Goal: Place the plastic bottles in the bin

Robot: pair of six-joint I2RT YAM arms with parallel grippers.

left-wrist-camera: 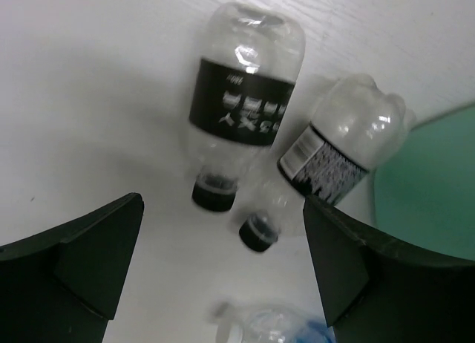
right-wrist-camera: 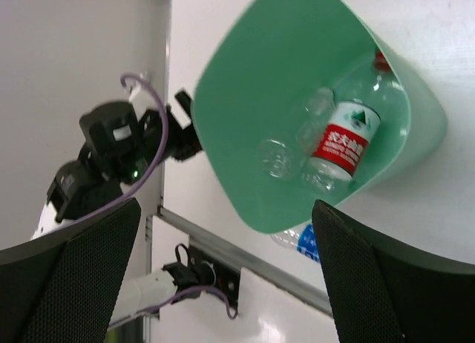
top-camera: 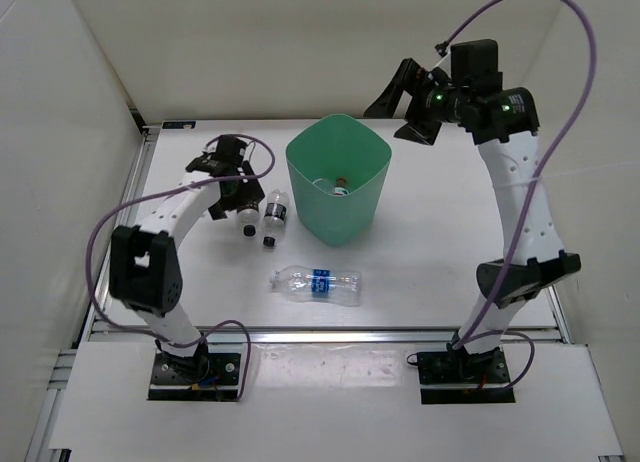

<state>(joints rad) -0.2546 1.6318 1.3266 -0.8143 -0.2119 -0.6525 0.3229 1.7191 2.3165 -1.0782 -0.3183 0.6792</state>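
Two short black-labelled bottles (top-camera: 248, 219) (top-camera: 275, 217) lie side by side on the table, left of the mint-green bin (top-camera: 345, 220). My left gripper (top-camera: 232, 202) hovers open just above them. In the left wrist view the bottles (left-wrist-camera: 241, 98) (left-wrist-camera: 334, 154) lie ahead of the open, empty gripper (left-wrist-camera: 223, 269), caps towards it. The blue-labelled bottle (top-camera: 318, 284) lies in front of the bin. My right gripper (top-camera: 400, 112) is open and empty, raised above the bin's far right. Its view looks into the bin (right-wrist-camera: 245, 135), where the red-labelled bottle (right-wrist-camera: 343, 139) and the unlabelled bottle (right-wrist-camera: 297, 135) lie.
White walls enclose the table on the left, back and right. A metal rail (top-camera: 330, 334) runs along the near edge. The bin wall (left-wrist-camera: 438, 187) stands close to the right of the two short bottles.
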